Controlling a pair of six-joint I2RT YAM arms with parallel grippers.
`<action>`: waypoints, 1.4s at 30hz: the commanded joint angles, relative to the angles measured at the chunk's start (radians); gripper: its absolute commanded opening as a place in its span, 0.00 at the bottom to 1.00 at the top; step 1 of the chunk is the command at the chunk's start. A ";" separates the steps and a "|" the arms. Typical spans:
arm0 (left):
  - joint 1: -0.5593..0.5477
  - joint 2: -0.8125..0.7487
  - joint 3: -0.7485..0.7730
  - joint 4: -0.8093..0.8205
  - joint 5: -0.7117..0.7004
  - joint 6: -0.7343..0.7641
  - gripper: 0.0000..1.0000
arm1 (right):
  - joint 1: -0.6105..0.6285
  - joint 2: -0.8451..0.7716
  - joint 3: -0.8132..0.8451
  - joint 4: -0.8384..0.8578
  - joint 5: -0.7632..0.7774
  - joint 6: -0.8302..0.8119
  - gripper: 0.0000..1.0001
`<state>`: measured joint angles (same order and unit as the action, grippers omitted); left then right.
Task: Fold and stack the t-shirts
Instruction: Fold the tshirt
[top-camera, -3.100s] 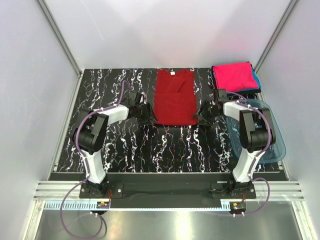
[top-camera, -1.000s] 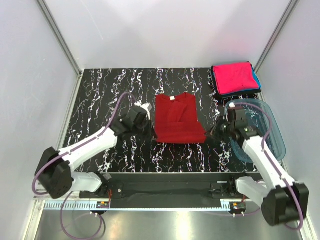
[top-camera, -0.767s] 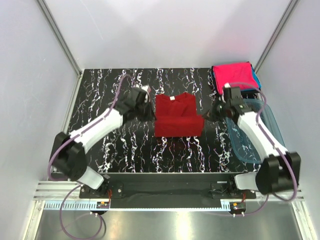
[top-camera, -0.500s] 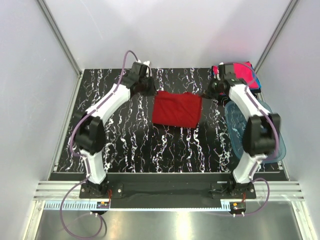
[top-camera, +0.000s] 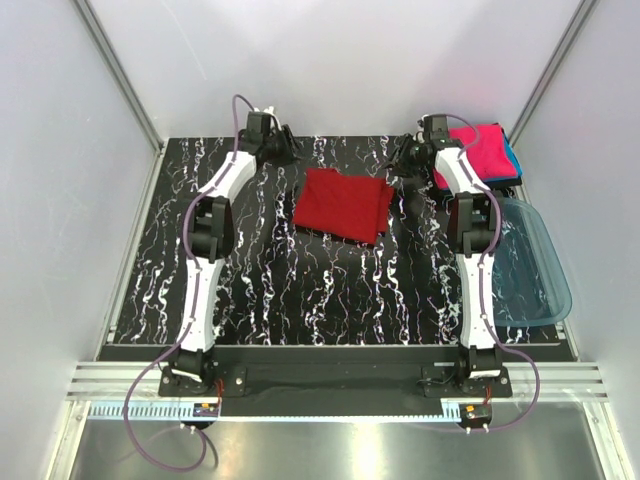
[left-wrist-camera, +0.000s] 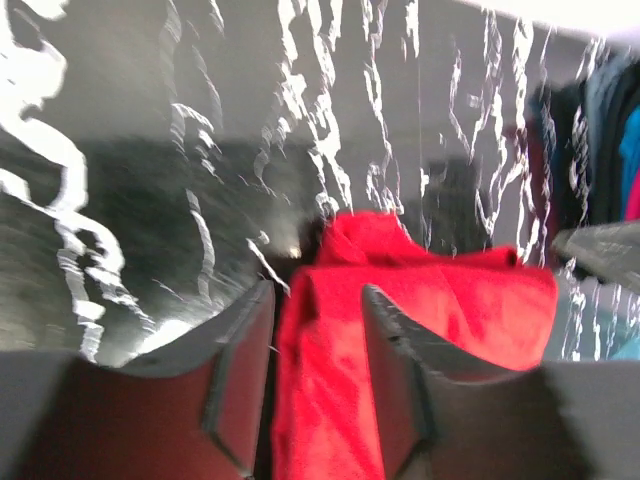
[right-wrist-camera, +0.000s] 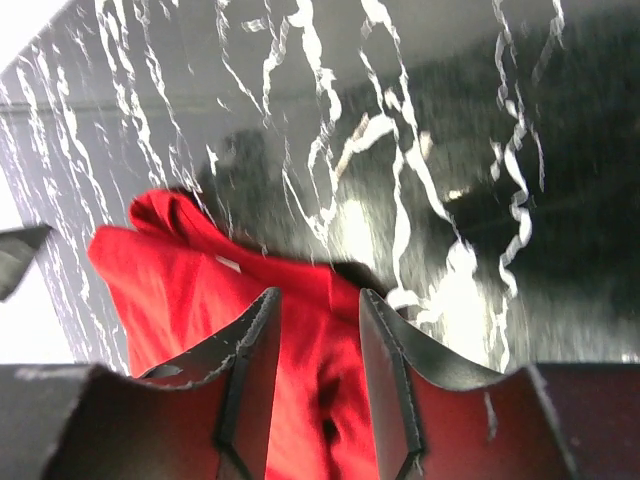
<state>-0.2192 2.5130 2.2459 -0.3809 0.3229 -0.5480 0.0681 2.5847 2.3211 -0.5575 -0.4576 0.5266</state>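
The dark red t-shirt (top-camera: 340, 203) lies folded as a slightly skewed rectangle on the black marbled table, toward the back middle. My left gripper (top-camera: 284, 150) is at the far edge, just beyond the shirt's back left corner. In the left wrist view the left gripper (left-wrist-camera: 317, 290) is open, with red cloth (left-wrist-camera: 440, 300) showing between and beyond the jaws. My right gripper (top-camera: 403, 165) is by the shirt's back right corner. It is open too (right-wrist-camera: 318, 295), over the red cloth (right-wrist-camera: 170, 270). A bright pink t-shirt (top-camera: 470, 150) lies folded on a teal-blue one (top-camera: 512, 155) at the back right.
A translucent blue plastic tub (top-camera: 530, 270) sits at the right edge of the table, in front of the pink stack. Both arms are stretched far back along the table. White walls close off the back and sides.
Both grippers carried the shirt's near edge up and over to the back, halving it into a short rectangle. The arms now reach the far edge and the jaws stand open.
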 joint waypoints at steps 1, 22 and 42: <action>0.007 -0.118 -0.031 0.172 0.041 0.023 0.48 | -0.022 -0.084 0.037 -0.028 -0.018 -0.025 0.45; -0.026 -0.487 -0.784 0.120 0.018 0.095 0.49 | 0.022 -0.475 -0.640 0.105 0.004 -0.163 0.45; -0.163 -0.609 -1.055 0.186 0.051 -0.012 0.00 | 0.071 -0.673 -1.172 0.407 0.002 -0.054 0.01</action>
<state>-0.3325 1.9987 1.2514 -0.1951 0.3855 -0.5137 0.1165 2.0102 1.2392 -0.2462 -0.4721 0.4267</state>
